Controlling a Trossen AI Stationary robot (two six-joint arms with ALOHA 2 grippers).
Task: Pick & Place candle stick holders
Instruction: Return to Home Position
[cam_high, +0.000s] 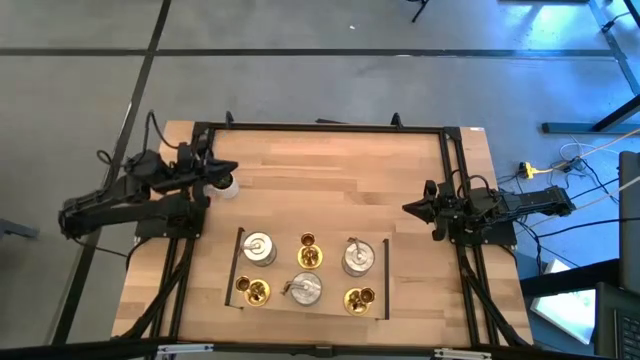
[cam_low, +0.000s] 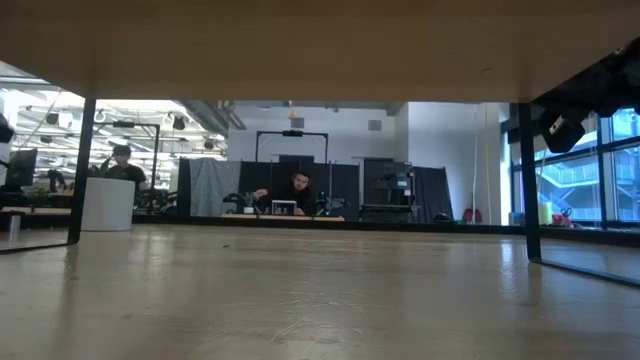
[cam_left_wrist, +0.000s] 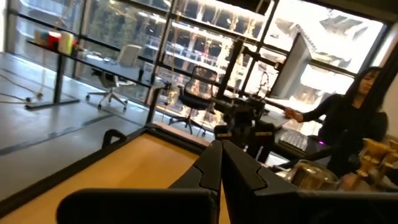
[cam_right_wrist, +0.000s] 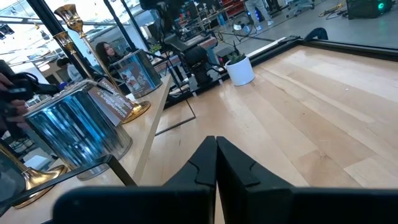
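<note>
The shelf (cam_high: 283, 268) stands at the near edge of the pale wooden table (cam_high: 330, 170), and all six candle stick holders (cam_high: 305, 289) sit on top of it in two rows: gold, silver, gold nearer, and silver, gold, silver behind. Just past the shelf's far right corner hangs the right hand (cam_high: 408, 207), its fingers pressed together on nothing and pointing inward. Past the shelf's far left corner, and farther off, is the left hand (cam_high: 232, 168), also pressed together and empty. It is just beside a small white pot (cam_high: 226, 185). A black frame (cam_high: 320, 127) runs round the table beyond the shelf. Farther still lie grey floor and, to the shelf's right, loose cables (cam_high: 560, 165). Looking level under the shelf, the room shows desks, dark screens, tall windows and two seated people (cam_low: 295, 190). That low view shows only the shelf's underside (cam_low: 300, 50) and thin legs, not the holders. The right wrist view cuts off the nearest silver and gold ones. The left wrist view catches only part of them at its edge, beside a person in dark clothes (cam_left_wrist: 354, 106).
</note>
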